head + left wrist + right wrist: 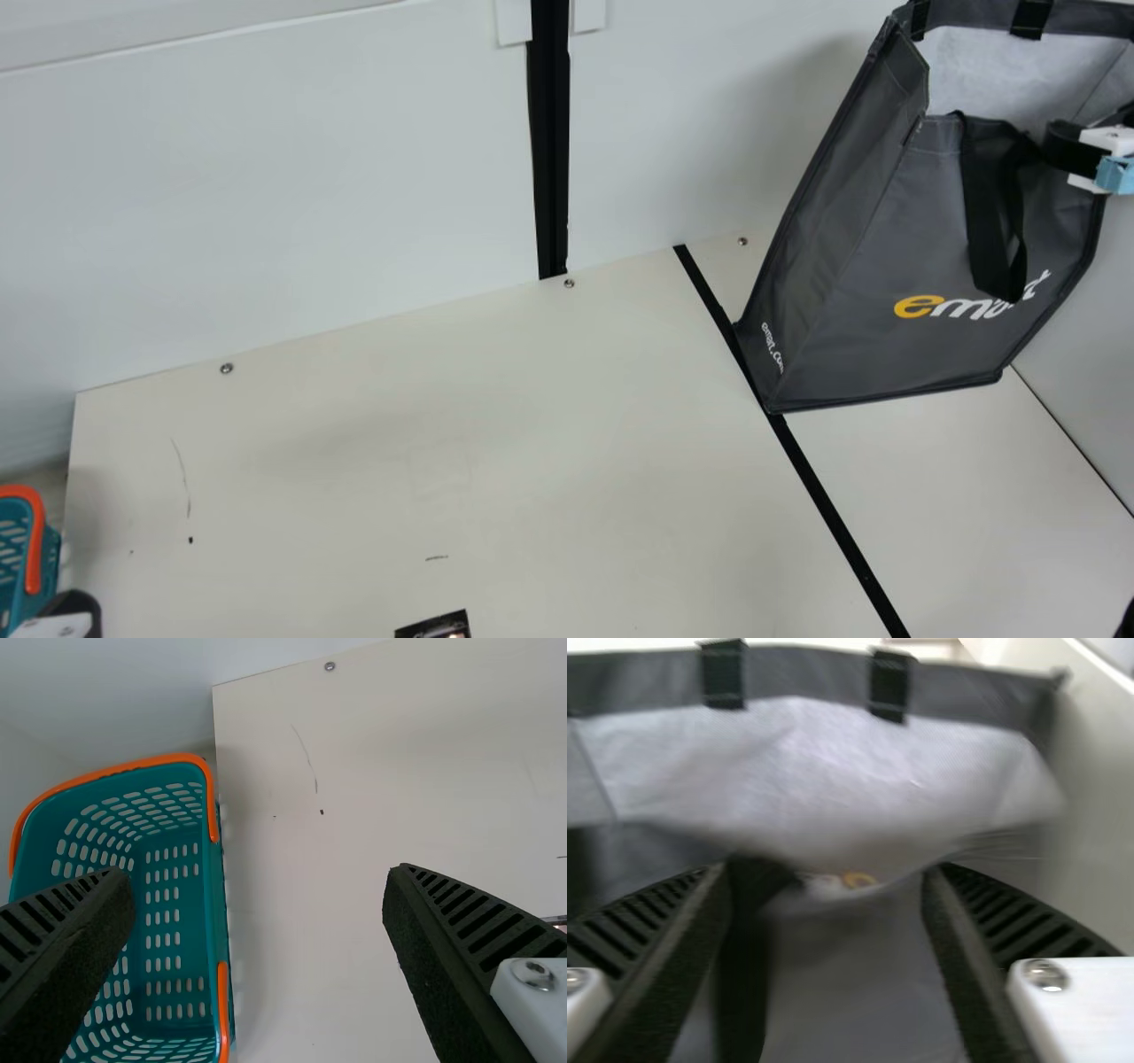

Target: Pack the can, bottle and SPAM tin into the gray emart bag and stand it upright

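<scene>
1. The right claw point(1074, 149) is open, its two ribbed fingers standing apart in its wrist view, with gray cloth beyond the gap between them.
2. The gray emart bag point(886, 257) is right at that claw, mouth upward. In the main view the claw is at the bag's front rim, and most of the bag's printed front lies below it.
3. A black strap point(997, 213) hangs down the bag's front just beside the right claw. In the wrist view it runs close along one finger – whether they touch, I cannot tell.
4. The left claw point(66, 616) is open too, fingers wide apart, well away from the bag. The teal basket point(215, 904) with orange handles is near it, partly behind one finger in its wrist view.
5. Hard to make out: a small orange-and-white patch point(858, 880) beyond the right claw's fingers, blurred. The bottom of the bag's inside is hidden.
6. Cut off: a dark printed item point(438, 626) at the main view's lower edge – nearer the left claw than the bag is – and the bag's upper corner at that view's right edge.
</scene>
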